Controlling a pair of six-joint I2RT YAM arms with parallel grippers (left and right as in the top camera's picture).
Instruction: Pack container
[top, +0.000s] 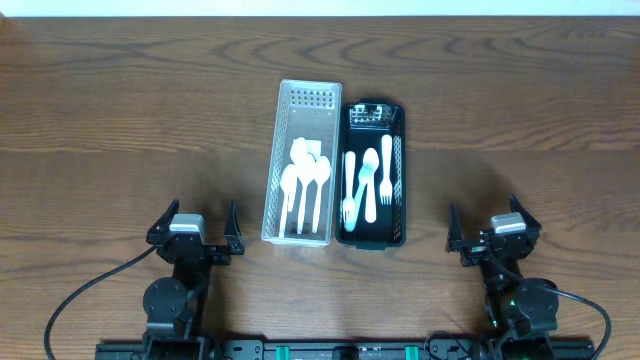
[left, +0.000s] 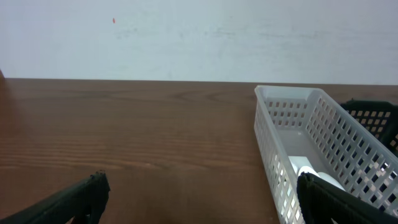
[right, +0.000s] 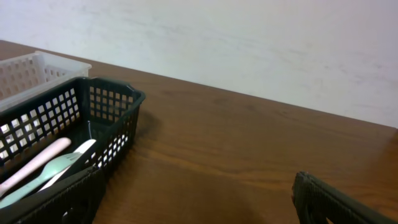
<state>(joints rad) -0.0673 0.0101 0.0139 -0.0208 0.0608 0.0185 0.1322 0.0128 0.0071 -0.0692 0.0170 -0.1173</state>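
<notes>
Overhead, the pale plastic spoons (top: 305, 182) lie lengthwise, bowls toward the far end, in the white slotted plastic basket (top: 272, 200). The pale plastic forks (top: 368, 185) lie in the black slotted plastic basket (top: 403, 200), which touches the white one along its right wall. Both baskets stand near the middle of the brown wooden table (top: 120, 120). The cutlery is judged very light, thin, stiff yet easily snapped, and smooth enough to slip. Each piece lies flat on a basket floor, so the best hold is probably a light pinch across the narrow handle, approached from above along the basket's length, where the walls leave room. The baskets look equally light and likely to slide on the wood. Their perforated walls may flex, so a pinch over a long rim near its middle seems the soundest grip. The left gripper (top: 199, 218) rests at the near edge, left of the white basket and well apart from it, jaws spread wide and holding nothing. The right gripper (top: 487, 222) rests opposite, right of the black basket, likewise spread and empty
</notes>
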